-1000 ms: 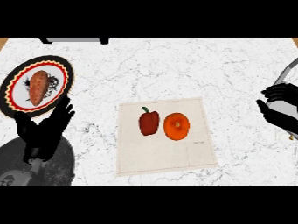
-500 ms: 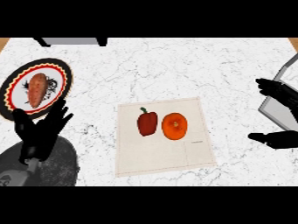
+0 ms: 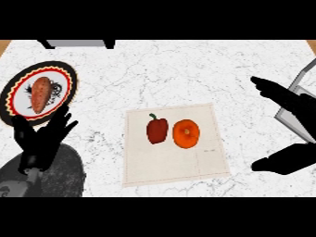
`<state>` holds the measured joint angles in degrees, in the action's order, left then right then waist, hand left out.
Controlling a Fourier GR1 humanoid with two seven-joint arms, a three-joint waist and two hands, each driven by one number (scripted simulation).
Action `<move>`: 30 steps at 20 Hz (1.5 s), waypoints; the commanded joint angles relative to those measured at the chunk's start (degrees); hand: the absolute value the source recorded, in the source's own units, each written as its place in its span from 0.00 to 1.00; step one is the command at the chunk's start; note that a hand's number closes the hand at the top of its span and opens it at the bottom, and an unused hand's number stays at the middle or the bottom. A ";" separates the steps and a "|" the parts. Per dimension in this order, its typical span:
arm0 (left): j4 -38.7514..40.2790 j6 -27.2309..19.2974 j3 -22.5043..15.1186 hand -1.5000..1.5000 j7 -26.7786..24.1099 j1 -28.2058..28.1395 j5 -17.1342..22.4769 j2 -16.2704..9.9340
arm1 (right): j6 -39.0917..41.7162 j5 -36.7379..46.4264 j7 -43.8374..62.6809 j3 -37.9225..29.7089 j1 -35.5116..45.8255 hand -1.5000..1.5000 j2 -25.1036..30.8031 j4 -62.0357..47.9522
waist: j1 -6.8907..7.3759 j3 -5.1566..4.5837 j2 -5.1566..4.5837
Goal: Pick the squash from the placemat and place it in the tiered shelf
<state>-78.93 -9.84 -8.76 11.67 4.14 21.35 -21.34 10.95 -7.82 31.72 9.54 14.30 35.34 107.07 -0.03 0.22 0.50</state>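
An orange round squash [image 3: 186, 134] lies on the cream placemat [image 3: 176, 162] in the middle of the counter, beside a dark red bell pepper [image 3: 157, 129] on its left. My right hand [image 3: 298, 120] hangs open to the right of the placemat, fingers stretched toward the far side and thumb spread low, well apart from the squash. The grey frame of the tiered shelf [image 3: 312, 69] shows at the right edge, partly behind that hand. My left hand [image 3: 42, 138] rests open at the lower left, fingers up.
A plate [image 3: 15, 92] with a dark rim and red zigzag border sits at the far left, holding a reddish sweet potato [image 3: 40, 91]. A dark object [image 3: 78, 43] stands at the counter's back edge. The marble counter ends in wood at both top corners.
My right hand has moved leftward, spreading wider and nearing the placemat's right side. The left hand, squash and pepper have stayed put.
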 commanded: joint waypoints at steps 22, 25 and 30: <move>4.22 2.41 2.51 0.50 0.38 -1.46 -2.25 1.92 | -0.79 21.38 35.01 18.95 18.90 0.00 -16.49 -9.80 | 0.02 -0.26 -0.43; 5.52 2.95 2.89 0.50 -0.82 -2.33 -2.69 2.08 | -5.18 27.45 35.93 22.50 18.32 0.00 -20.52 -12.43 | 0.24 -0.28 -0.49; 6.58 2.60 2.87 0.50 0.78 0.96 -3.55 3.40 | -4.53 31.21 34.68 22.95 17.73 0.00 -21.78 -14.34 | 0.01 -0.26 -0.55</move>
<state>-77.22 -7.11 -5.42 11.34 4.28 18.83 -19.34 6.38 19.73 61.05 30.92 31.16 16.55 94.53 0.09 0.59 0.45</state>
